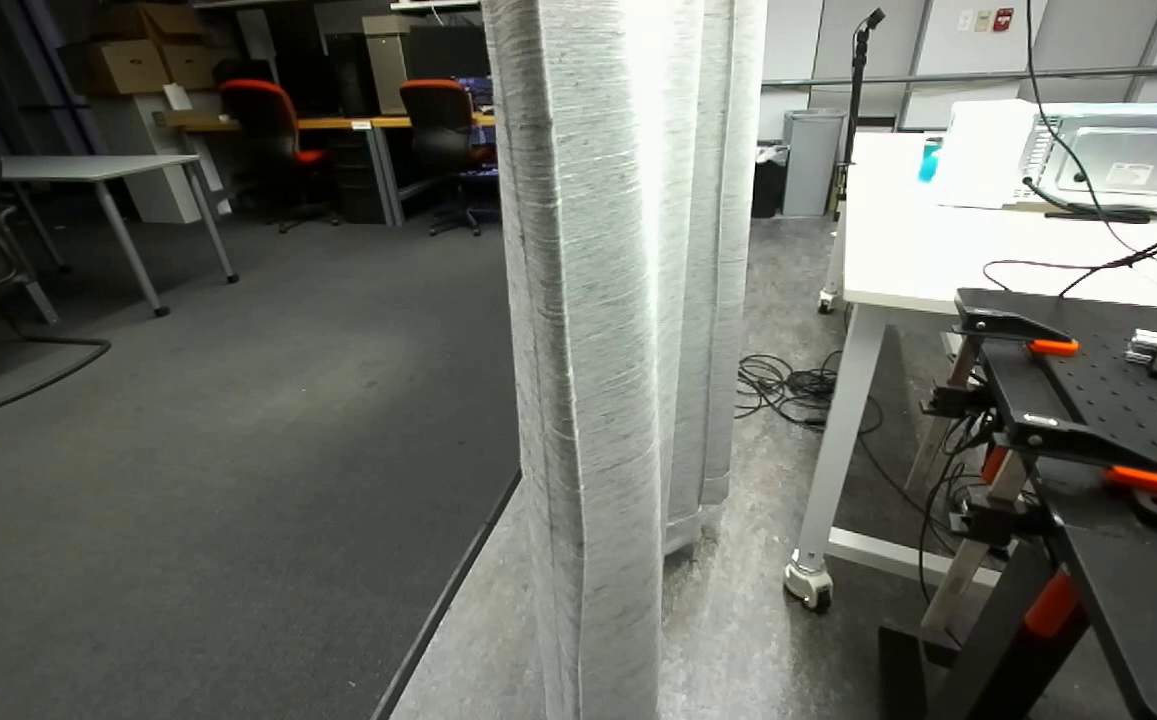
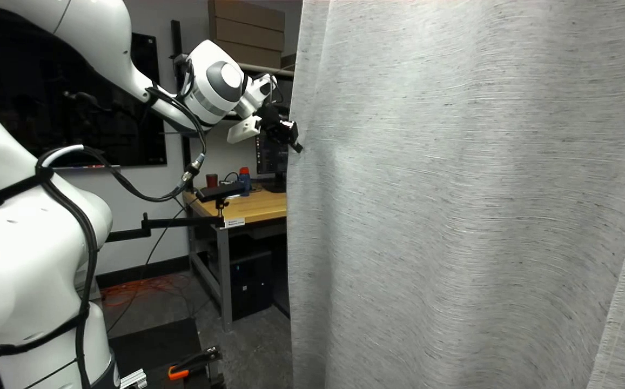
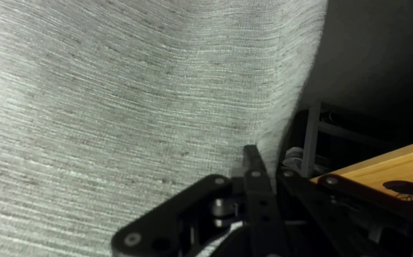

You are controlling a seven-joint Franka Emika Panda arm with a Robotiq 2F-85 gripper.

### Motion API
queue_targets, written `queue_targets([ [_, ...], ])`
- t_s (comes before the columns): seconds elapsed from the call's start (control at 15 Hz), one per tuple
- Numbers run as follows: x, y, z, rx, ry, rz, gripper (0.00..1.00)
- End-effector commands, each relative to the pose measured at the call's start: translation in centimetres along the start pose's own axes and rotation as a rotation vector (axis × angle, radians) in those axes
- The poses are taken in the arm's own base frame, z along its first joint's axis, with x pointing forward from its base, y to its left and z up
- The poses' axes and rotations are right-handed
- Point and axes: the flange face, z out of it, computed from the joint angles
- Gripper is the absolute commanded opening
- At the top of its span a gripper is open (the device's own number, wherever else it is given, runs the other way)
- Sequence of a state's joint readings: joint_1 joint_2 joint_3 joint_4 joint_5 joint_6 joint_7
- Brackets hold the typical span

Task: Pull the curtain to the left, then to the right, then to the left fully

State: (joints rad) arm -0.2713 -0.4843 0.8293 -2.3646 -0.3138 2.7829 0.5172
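Note:
The pale grey-white curtain (image 1: 603, 300) hangs in vertical pleats in the middle of an exterior view, where no gripper shows. In an exterior view the curtain (image 2: 469, 194) fills the right half, and my gripper (image 2: 295, 141) is at its left edge. In the wrist view the curtain (image 3: 149, 89) covers the left and centre. There my gripper (image 3: 263, 160) is closed with the curtain's edge pinched between its fingers. One finger lies in front of the fabric; the tip of the other finger is hidden behind it.
A white table (image 1: 898, 250) and a black table (image 1: 1138, 580) with orange-tipped clamps (image 1: 1068, 440) stand right of the curtain. Cables (image 1: 788, 390) lie on the floor. A wooden desk (image 2: 258, 205) stands behind the arm; it shows in the wrist view (image 3: 388, 164).

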Motion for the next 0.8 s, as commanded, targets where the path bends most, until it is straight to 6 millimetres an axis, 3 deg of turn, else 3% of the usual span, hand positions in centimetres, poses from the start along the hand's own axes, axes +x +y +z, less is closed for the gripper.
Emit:
queue_targets([
  [0.0,-3.1,-0.7,2.3,0.037,-0.151,0.001,0.29],
  [0.07,-3.8,-0.7,2.8,0.036,-0.187,0.003,0.06],
  [0.4,-7.1,-1.4,5.5,0.07,-0.314,-0.006,0.01],
  [0.73,-7.9,-0.1,6.8,0.079,-0.379,0.033,0.0],
])
